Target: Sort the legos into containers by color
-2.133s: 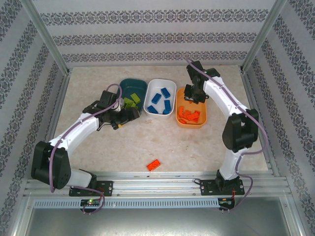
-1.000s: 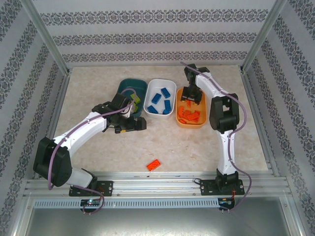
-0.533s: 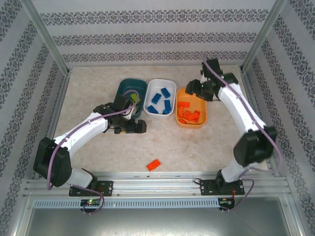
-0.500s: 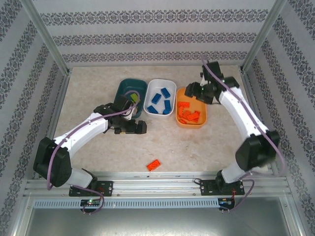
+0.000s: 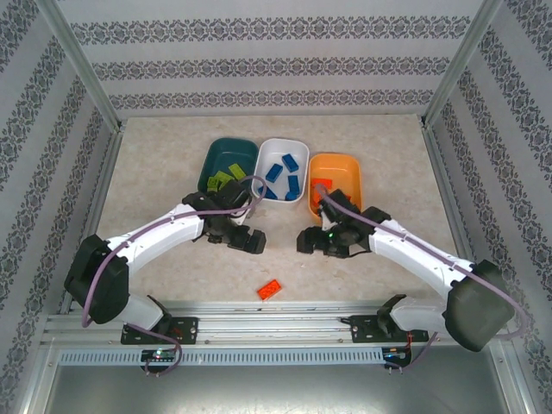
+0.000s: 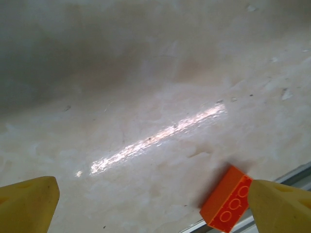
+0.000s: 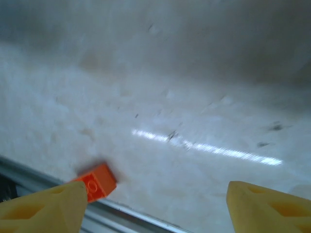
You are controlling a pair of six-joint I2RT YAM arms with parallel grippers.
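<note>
A single orange-red lego (image 5: 270, 291) lies on the table close to the near rail; it also appears as the lego (image 6: 226, 201) and the lego (image 7: 97, 182). My left gripper (image 5: 252, 243) (image 6: 155, 208) hovers open and empty up-left of it. My right gripper (image 5: 304, 241) (image 7: 155, 208) hovers open and empty up-right of it. Behind them stand three containers: the teal tub (image 5: 210, 164) with green legos (image 5: 226, 178), the white tub (image 5: 280, 142) with blue legos (image 5: 280, 172), and the orange tub (image 5: 355, 177) with orange legos (image 5: 321, 183), partly hidden by the right arm.
A metal rail (image 5: 276, 321) runs along the near table edge just past the loose lego. Patterned walls and slanted frame posts (image 5: 82, 69) close in the sides and back. The two grippers are near each other over the table's middle.
The right arm swung from over the orange tub down to mid-table, its jaws widening. The left gripper moved right and nearer, toward the loose orange lego.
</note>
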